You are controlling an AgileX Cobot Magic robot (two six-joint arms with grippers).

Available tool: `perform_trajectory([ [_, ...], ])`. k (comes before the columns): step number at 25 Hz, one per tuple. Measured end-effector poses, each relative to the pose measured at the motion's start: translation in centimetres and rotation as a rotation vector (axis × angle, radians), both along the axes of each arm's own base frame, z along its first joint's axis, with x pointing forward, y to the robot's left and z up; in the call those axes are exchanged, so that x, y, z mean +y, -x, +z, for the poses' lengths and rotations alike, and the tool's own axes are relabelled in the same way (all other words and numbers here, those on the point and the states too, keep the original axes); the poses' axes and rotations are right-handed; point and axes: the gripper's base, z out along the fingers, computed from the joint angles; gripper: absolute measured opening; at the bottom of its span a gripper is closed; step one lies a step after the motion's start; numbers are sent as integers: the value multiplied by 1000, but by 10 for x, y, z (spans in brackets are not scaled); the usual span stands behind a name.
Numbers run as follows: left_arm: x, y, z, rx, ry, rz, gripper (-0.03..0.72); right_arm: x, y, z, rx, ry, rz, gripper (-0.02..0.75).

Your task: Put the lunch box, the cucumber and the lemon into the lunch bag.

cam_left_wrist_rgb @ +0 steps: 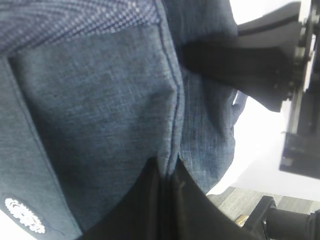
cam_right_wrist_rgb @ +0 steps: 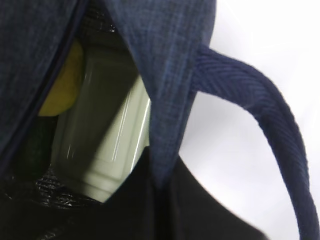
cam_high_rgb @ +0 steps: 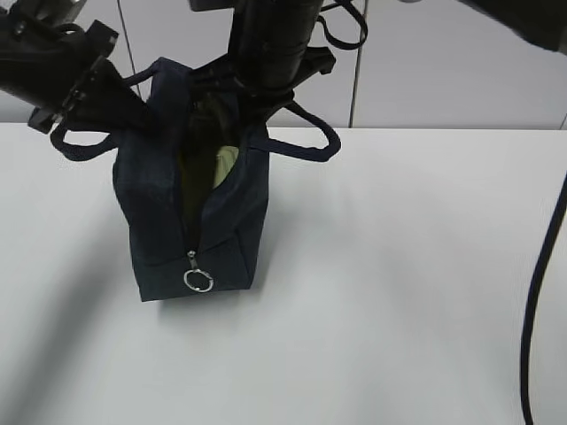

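Writing: we read no words anywhere; the only mark is a small white emblem on the lunch bag's side panel, lower left of the left wrist view, too blurred to make out.
Count: we see one lunch bag, two loop handles, one silver ring pull, one lunch box, one lemon, two arms.
Lunch bag: it stands upright on the white table, left of centre in the exterior view, its zipper open along the top and the ring pull hanging low on the near end.
Contents: through the gap we see the lunch box, pale sage lid showing, standing on edge inside; the lemon is inside just beside it, at the left of the right wrist view.
Cucumber: we cannot pick it out in the dark interior.
Left fingers: closed, pinching a seam of the bag's fabric.
Right fingers: closed, pinching the fabric edge of the opening, at the top of the bag.
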Motion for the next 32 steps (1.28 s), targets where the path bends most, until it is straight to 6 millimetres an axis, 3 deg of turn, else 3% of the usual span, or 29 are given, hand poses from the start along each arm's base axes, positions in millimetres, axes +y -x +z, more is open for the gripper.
perform_trajectory([
  [13, -14, -4, 5, -41, 63, 56, -8, -71, -5, 2, 63, 39, -145, 1],
  [21, -37, 0, 4, -52, 68, 25, -8, -73, 7, -20, 160, 41, -147, 1],
  [27, -48, -7, -15, -15, 69, 32, -9, -78, 14, -10, 142, 45, -149, 1],
  [32, -51, -9, -19, -9, 72, 38, -9, -81, 13, -9, 126, 67, -151, 1],
])
